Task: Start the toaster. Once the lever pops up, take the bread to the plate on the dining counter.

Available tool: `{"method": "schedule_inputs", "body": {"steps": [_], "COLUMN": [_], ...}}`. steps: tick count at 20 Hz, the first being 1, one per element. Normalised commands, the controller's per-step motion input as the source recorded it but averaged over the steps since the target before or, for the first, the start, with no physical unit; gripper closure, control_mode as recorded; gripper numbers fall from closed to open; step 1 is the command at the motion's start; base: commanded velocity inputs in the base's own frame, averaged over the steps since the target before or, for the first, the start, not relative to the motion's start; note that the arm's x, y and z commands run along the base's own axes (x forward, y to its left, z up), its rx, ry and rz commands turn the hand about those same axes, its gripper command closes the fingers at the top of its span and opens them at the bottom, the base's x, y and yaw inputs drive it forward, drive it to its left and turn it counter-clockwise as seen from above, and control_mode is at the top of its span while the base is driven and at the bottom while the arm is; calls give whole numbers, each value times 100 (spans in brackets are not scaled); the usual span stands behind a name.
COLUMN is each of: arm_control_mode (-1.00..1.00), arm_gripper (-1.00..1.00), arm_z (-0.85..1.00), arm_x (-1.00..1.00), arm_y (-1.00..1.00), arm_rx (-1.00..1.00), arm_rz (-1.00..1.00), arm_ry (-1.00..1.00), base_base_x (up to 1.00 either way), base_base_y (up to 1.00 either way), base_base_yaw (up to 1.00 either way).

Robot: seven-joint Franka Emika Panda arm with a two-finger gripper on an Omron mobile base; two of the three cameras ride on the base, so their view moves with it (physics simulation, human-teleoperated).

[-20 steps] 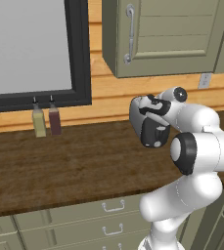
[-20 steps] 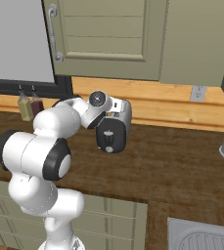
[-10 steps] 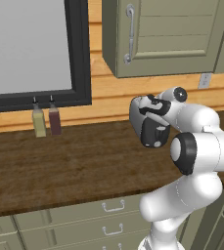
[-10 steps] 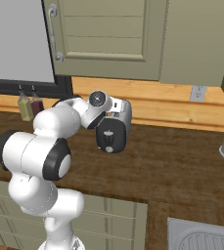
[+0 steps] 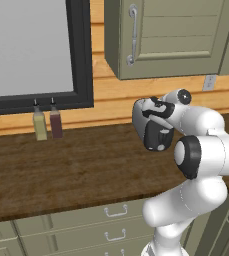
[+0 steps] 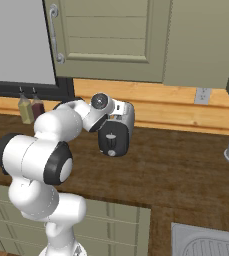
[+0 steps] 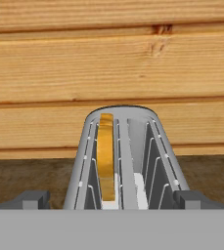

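Two slots run along the top of the toaster (image 7: 124, 161), and the bread (image 7: 105, 156) stands on edge in the left one, a thin tan-golden slice with a darker crust, sunk well inside the slot. The toaster sits on the dark wood counter (image 5: 76, 170) near the plank wall (image 7: 108, 63), with two bottles (image 5: 47, 124) far to the left. The gripper (image 7: 111, 199) hovers just above the toaster, fingers spread wide and holding nothing. Judging by this, starting the toaster is the step in hand; the next move calls for finding its lever at the end face and pressing it down.
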Motion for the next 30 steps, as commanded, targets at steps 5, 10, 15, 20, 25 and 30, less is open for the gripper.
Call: {"method": "schedule_inputs", "body": {"steps": [5, 10, 15, 20, 25, 30], "arm_control_mode": [-100, -100, -100, -100, -100, -100], "arm_gripper": [-100, -100, -100, -100, -100, -100], "arm_z": [0, 0, 0, 0, -4, -17], "arm_x": [0, 4, 20, 24, 20, 2], "arm_y": [0, 1, 3, 5, 2, 0], "arm_rx": [0, 0, 0, 0, 0, 0], "arm_rz": [0, 0, 0, 0, 0, 0], "arm_ry": [0, 0, 0, 0, 0, 0], "base_base_x": [0, 0, 0, 0, 0, 0], "base_base_y": [0, 0, 0, 0, 0, 0], "base_base_yaw": [0, 0, 0, 0, 0, 0]}}
